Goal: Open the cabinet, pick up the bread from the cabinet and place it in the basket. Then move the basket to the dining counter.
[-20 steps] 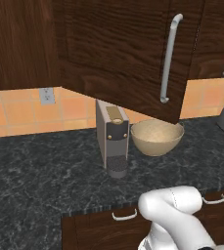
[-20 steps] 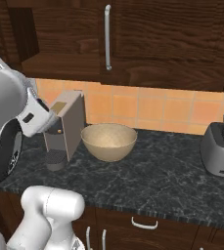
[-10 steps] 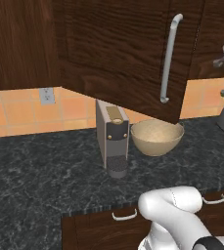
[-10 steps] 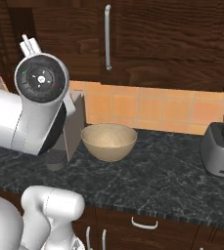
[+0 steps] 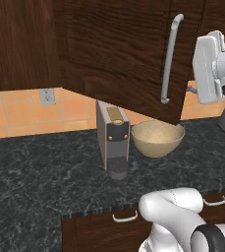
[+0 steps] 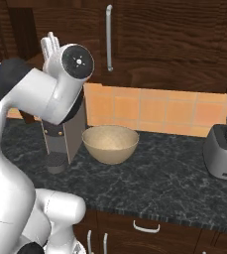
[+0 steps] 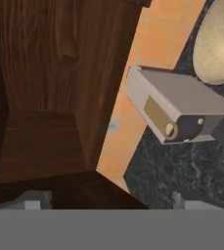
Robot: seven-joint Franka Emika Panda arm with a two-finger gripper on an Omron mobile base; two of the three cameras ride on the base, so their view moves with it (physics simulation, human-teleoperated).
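Cabinet (image 5: 119, 54) door is swung open toward the camera in the left base view, its pale curved bar handle (image 5: 169, 59) near the door's right edge; a second closed door with a handle (image 6: 109, 37) sits above the basket in the right base view. Hand view looks into the open cabinet compartment (image 7: 35, 141): dark wood shelf and side walls, nothing identifiable as bread on the part that shows.

Basket (image 5: 157, 138) sits on the black speckled table (image 5: 45, 177), toward the back edge by the orange tiled wall, just right of the coffee machine (image 5: 113, 138) and close to it; whether they touch I can't tell. Same basket at (image 6: 110, 143) and at the top right corner of the hand view (image 7: 216, 41). Its inside looks bare and speckled.

Claw (image 7: 106, 200): two grey fingertips stand far apart at the bottom of the hand view, spread wide, nothing between them, gripping nothing. Arm is raised to cabinet height, wrist at (image 5: 210, 66) beside the open door's right edge.

Toaster (image 6: 225, 151) stands at the right end of the table, well apart from the basket. Wall outlet (image 5: 47, 96) on the tiles left of the coffee machine. No readable brand, label or writing on any item; the coffee machine only has a plain tan plate on top
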